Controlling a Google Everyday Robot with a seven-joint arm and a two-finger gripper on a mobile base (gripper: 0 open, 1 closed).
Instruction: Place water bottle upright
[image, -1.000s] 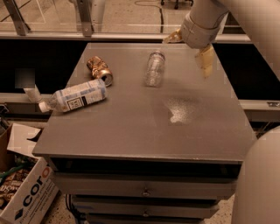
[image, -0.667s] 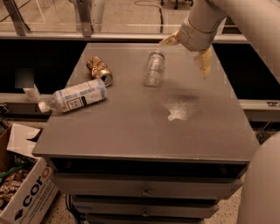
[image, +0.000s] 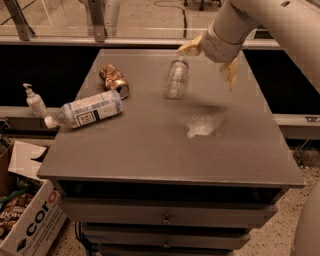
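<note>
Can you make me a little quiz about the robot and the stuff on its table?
1. True or false: the water bottle is standing upright.
2. What lies to the left of the water bottle on the table? A) a crushed gold can B) a spoon C) an apple
3. Fill in: the gripper, hovering just right of the water bottle, is ___ (open or shut).

Key: 1 false, it lies on its side; 2 A; 3 open.
</note>
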